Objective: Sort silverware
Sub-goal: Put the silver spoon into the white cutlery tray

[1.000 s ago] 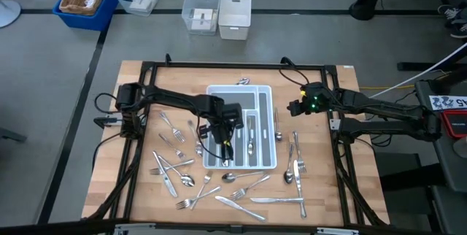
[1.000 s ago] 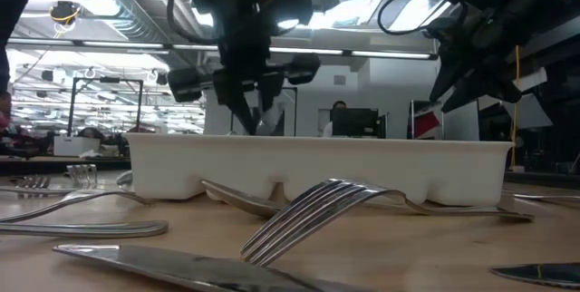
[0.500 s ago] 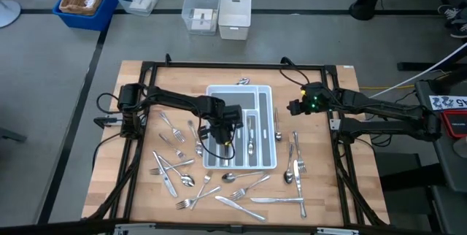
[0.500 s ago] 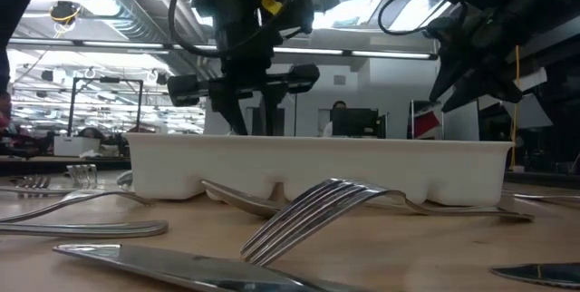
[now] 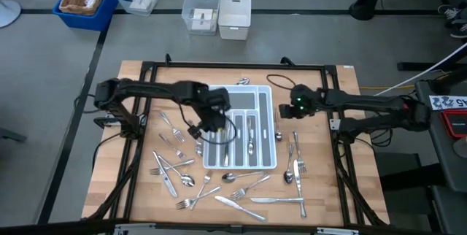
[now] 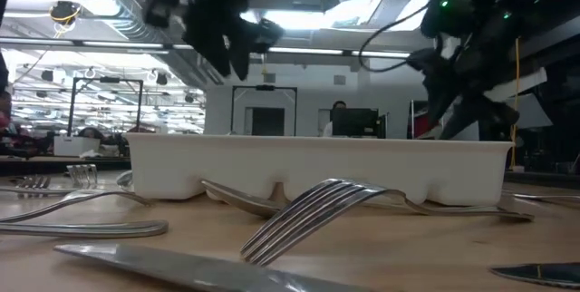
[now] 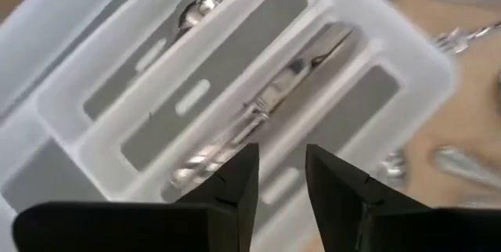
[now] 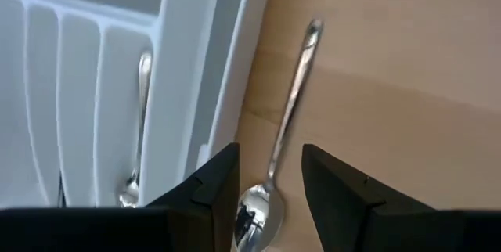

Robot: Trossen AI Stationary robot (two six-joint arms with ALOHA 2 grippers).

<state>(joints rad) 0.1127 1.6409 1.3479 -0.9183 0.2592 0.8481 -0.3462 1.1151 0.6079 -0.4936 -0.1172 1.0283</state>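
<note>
At the centre of the high view, a wooden table (image 5: 328,184) carries a white divided tray (image 5: 265,95), its long slots running toward the bottom of the frame. Several pieces of silverware already lie in the tray's slots — knives show in one slot in the left wrist view, and a rounded piece sits two slots over.

Left arm (image 5: 146,90): extends from the left edge of the frame across to the tray. The left gripper (image 5: 209,122) hangs over the tray's left slots; its two fingers stand a narrow gap apart, with nothing between them.

Right arm (image 5: 365,103): enters from the right edge. The right gripper (image 5: 295,109) hovers just right of the tray's upper right corner, fingers partly spread and empty, directly above a spoon (image 8: 275,166) lying on the wood beside the tray wall.

Loose silverware (image 5: 241,187) — forks, spoons, knives — is scattered left of, below and right of the tray.
</note>
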